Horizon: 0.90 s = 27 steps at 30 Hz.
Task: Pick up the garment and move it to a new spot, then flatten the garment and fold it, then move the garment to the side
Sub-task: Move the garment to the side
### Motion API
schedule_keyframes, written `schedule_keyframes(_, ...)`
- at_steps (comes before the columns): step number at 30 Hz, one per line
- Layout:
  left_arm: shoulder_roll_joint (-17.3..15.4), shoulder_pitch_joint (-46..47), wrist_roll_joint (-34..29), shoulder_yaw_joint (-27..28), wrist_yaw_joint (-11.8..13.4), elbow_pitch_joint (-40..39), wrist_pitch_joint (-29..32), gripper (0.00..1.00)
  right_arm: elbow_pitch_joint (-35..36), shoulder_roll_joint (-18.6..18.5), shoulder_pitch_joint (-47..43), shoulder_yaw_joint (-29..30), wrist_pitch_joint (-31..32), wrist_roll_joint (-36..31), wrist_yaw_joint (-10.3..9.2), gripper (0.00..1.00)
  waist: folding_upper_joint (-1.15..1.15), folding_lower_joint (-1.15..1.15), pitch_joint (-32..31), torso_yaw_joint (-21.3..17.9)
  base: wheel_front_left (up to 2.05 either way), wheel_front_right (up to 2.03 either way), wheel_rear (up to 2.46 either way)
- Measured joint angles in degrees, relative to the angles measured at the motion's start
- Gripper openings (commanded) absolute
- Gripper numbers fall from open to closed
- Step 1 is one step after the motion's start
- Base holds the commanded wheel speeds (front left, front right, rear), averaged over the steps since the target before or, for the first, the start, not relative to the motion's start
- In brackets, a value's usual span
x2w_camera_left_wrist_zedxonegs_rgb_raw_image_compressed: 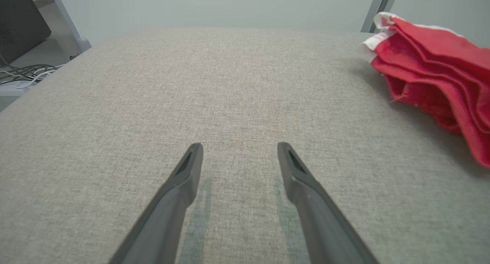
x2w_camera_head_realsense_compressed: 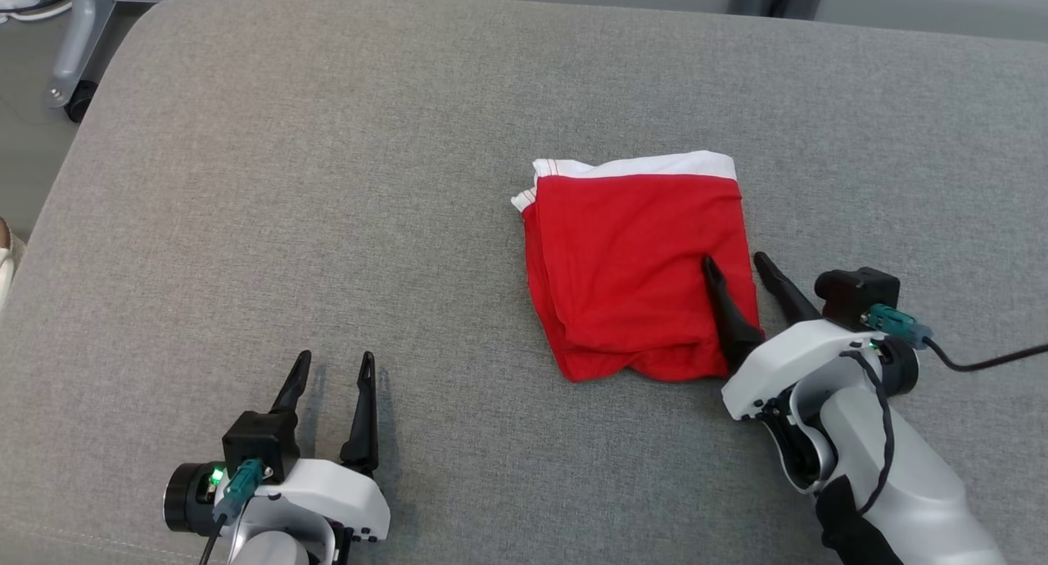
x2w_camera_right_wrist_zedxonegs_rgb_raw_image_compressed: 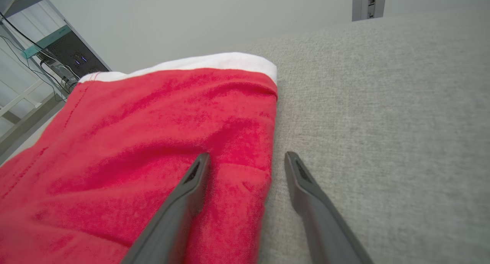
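R gripper (x2w_camera_head_realsense_compressed: 734, 259) straddles right edge of folded garment (x2w_camera_head_realsense_compressed: 639, 270), jaws spread, nothing held.
Red garment w/ white band at far side lies right of centre on grey cushion (x2w_camera_head_realsense_compressed: 327, 180), approx square. One R finger sits over the cloth, the other over bare cushion; the edge runs roughly along them, in between. L gripper (x2w_camera_head_realsense_compressed: 336, 355) also spread and empty, well apart at near left. R arm is nearer, so prob. its job to shift it.
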<state>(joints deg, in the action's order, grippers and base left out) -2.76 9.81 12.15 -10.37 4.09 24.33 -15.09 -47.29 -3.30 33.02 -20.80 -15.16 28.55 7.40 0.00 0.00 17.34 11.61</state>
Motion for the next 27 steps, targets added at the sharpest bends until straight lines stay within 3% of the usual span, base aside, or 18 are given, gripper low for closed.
schedule_keyframes(1,0.0,0.0,0.0,0.0,0.0,0.0,0.0,1.0,-0.8,0.0,0.7,-0.7,0.0,0.5,0.0,0.0,0.0,0.0,0.0,0.1,0.0,0.0,0.0)
schedule_keyframes(12,-0.1,-0.6,-1.8,1.6,-0.7,-0.2,0.0,1.0,0.8,0.6,-0.5,0.4,0.0,1.9,0.09,0.0,0.0,0.0,-2.1,-3.6,0.0,0.0,0.0)
schedule_keyframes(18,-0.1,-1.3,-3.2,3.4,-1.3,0.0,0.0,1.0,3.1,0.6,-3.8,0.9,0.0,3.6,0.09,0.0,0.0,0.0,-3.7,-9.9,0.0,0.0,0.0)
schedule_keyframes(27,0.0,-0.9,-5.4,5.3,-2.9,0.8,0.0,1.0,5.8,0.5,-6.7,-0.4,0.0,4.1,0.09,0.0,0.0,0.0,-4.5,-22.4,0.0,0.0,0.0)
